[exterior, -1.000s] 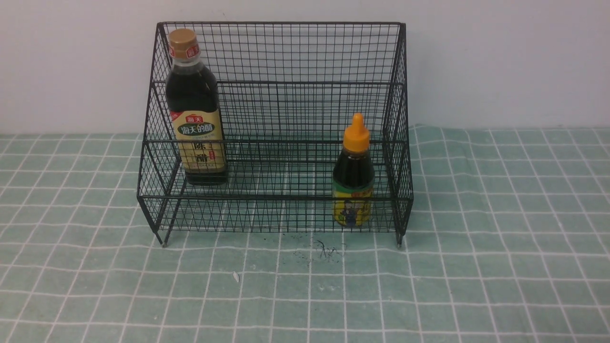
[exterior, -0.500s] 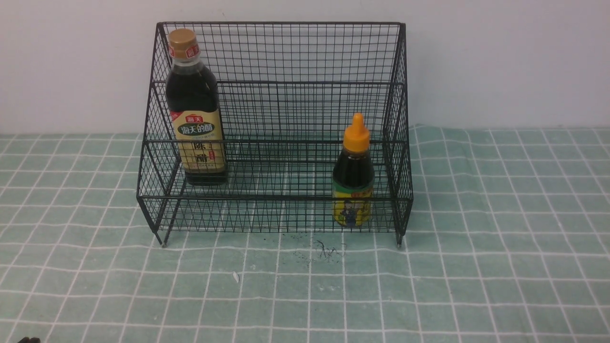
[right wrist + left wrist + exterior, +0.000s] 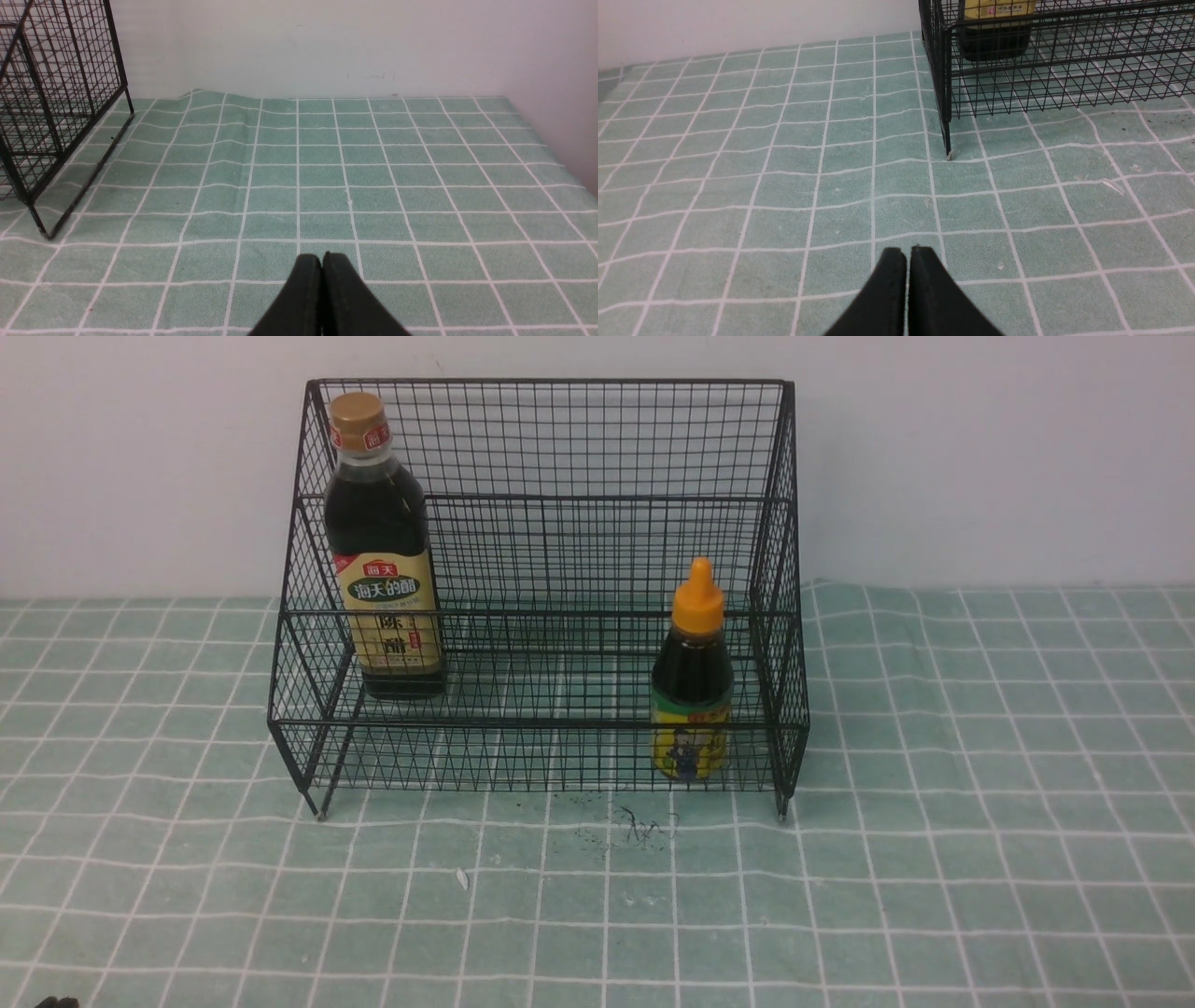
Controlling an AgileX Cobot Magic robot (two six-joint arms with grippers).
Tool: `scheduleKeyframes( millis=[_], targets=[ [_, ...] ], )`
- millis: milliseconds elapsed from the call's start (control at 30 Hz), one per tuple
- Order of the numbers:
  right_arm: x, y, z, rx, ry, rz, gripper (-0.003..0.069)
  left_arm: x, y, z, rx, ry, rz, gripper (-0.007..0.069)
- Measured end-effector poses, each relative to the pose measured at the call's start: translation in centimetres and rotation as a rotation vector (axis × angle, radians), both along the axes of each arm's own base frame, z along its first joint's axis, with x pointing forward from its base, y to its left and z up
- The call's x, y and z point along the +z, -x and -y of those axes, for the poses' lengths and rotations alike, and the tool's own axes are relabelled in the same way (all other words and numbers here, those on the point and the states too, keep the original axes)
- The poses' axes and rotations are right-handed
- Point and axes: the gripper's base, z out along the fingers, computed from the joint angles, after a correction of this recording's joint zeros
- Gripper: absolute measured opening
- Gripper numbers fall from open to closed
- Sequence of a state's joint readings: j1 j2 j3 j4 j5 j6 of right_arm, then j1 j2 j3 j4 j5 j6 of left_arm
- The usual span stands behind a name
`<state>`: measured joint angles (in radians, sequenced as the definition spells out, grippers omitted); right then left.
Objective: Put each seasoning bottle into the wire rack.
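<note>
Nearest the robot's edge of the worktop, the left gripper (image 3: 907,254) has its two black fingers pressed together with nothing between them, poised over the green checked tablecloth (image 3: 934,896) close to the near left corner. The right gripper (image 3: 322,260) is likewise closed on nothing, over bare cloth toward the right side of the worktop.

Farther out, at mid-depth, a scatter of dark specks (image 3: 635,826) marks the cloth (just in front of the rack's front rail), and a small pale fleck (image 3: 461,877) lies a little nearer.

Beyond that, the wire rack (image 3: 579,448) stands on its short legs at the middle of the far edge, its tall back close to the wall (image 3: 980,457). The short bottle (image 3: 692,686) with the orange nozzle cap stands upright in the front, lower tier, near the rack's right side. The tall bottle (image 3: 381,546) with the gold cap stands upright farther back, near the rack's left side; which tier carries it I cannot tell.
</note>
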<state>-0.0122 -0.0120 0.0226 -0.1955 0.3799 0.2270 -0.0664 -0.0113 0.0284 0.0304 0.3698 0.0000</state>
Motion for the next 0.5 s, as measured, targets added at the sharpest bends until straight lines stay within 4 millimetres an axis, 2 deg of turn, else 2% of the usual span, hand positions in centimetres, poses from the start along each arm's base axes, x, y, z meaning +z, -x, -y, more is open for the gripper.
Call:
scheduleKeyframes(
  millis=[500],
  targets=[
    [0.00,0.00,0.00,0.000,0.000,0.000,-0.0015,0.00,0.00,0.00,0.002,0.005,0.000,-0.0006]
  ],
)
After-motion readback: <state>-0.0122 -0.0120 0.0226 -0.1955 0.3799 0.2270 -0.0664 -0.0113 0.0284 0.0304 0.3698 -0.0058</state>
